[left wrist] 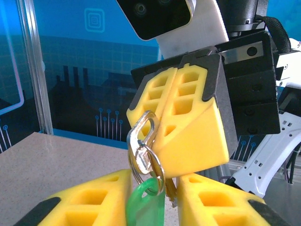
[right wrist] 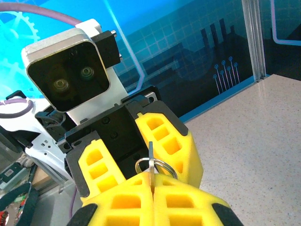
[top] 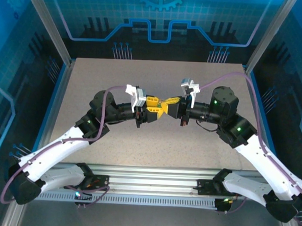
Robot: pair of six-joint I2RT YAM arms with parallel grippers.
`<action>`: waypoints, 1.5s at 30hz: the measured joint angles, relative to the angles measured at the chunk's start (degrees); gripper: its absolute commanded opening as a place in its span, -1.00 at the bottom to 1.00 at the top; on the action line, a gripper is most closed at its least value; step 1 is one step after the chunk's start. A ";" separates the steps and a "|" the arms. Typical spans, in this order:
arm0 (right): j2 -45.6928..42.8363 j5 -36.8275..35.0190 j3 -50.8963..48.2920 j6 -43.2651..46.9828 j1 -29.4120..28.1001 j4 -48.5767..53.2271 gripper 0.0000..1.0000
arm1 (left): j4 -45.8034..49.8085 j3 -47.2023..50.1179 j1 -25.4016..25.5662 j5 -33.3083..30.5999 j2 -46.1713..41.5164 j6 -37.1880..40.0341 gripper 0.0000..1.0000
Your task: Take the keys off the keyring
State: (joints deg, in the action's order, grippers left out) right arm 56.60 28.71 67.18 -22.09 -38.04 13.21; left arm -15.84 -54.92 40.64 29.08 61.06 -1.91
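Both grippers meet above the middle of the table (top: 117, 76). My right gripper (right wrist: 151, 181) is shut on a flat silvery key (right wrist: 151, 153), which stands edge-on out of the seam between its yellow pads. The thin keyring (right wrist: 168, 166) loops through that key. In the left wrist view the keyring (left wrist: 161, 172) hangs from the silvery key (left wrist: 142, 159), and a green plastic key head (left wrist: 148, 209) dangles from it. My left gripper (left wrist: 156, 181) is open. The green head sits in the gap between its yellow fingers (left wrist: 84, 202), close to the left one. In the top view, the left gripper (top: 154, 105) faces the right gripper (top: 167, 102).
A short brassy blade (left wrist: 172, 192) hangs behind the ring. Aluminium posts and blue panels wall the speckled table (right wrist: 263, 141) on three sides. The arm bases sit on the rail (top: 153, 185) at the near edge.
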 measured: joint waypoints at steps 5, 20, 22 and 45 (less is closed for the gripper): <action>1.55 -0.20 4.57 3.21 0.24 7.04 -1.00 | -0.26 -0.11 0.02 0.35 0.09 0.02 -0.39; 18.36 -7.69 30.36 13.84 -0.04 48.61 -1.00 | -1.05 7.65 -0.20 -5.14 -2.84 0.37 0.18; 19.89 -8.09 31.26 14.29 -0.28 51.04 -1.00 | -2.38 9.84 -0.20 -6.05 -3.34 0.39 0.22; 21.38 -0.66 32.76 12.48 -0.68 51.21 -1.00 | -26.77 17.90 -0.42 -7.17 2.62 0.68 0.28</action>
State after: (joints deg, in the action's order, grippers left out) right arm 77.97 28.05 99.94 -9.61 -38.72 64.42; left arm -42.61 -37.01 40.23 21.91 63.68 -1.23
